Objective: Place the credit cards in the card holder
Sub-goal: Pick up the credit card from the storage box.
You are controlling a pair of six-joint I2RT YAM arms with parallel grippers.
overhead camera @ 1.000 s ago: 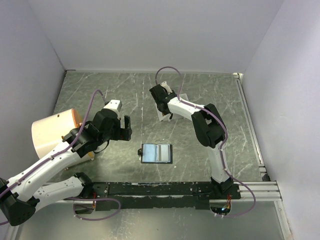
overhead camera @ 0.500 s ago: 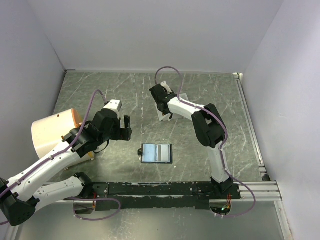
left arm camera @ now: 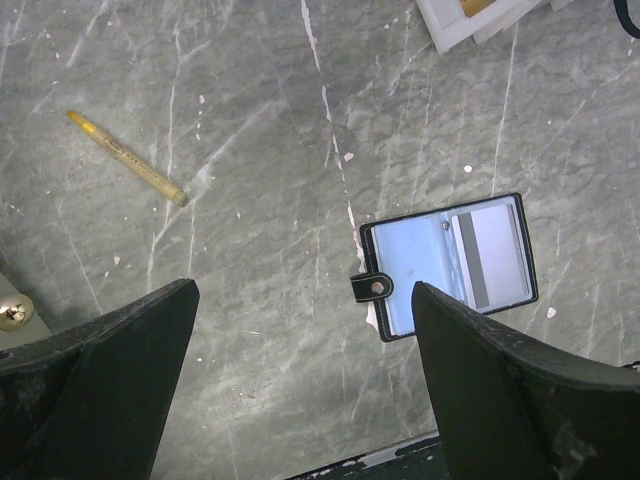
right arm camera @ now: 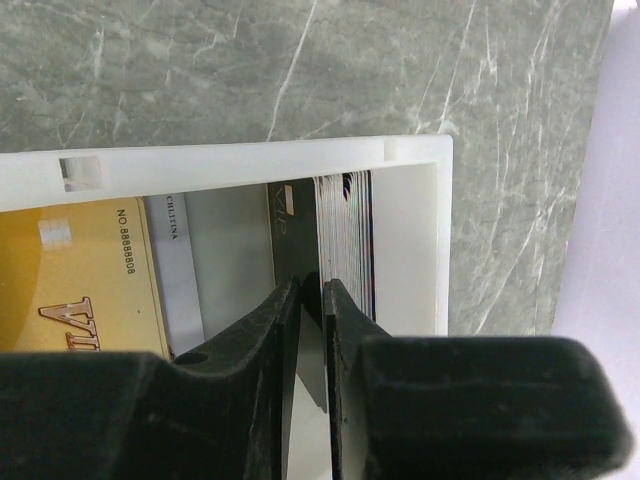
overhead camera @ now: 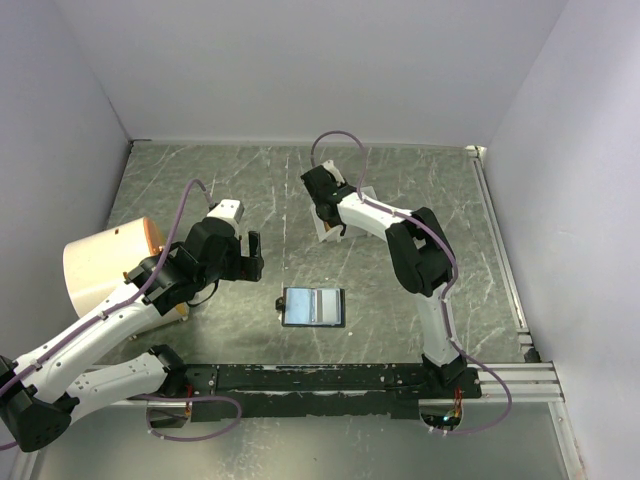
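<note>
The card holder lies open on the table, pale blue-grey inside, with a grey-striped card in its right pocket; it also shows in the left wrist view. My right gripper reaches into the white box and is shut on the edge of a dark credit card. A stack of cards on edge stands just right of it, and a gold card lies flat on the left. In the top view the right gripper is over the box. My left gripper is open and empty, above the table left of the holder.
A thin yellow pen lies on the table left of the holder. A large tan cylinder stands at the left edge beside my left arm. The walls close in the table on three sides.
The right gripper has shifted very slightly at the white box. The left arm and the card holder have not moved.
</note>
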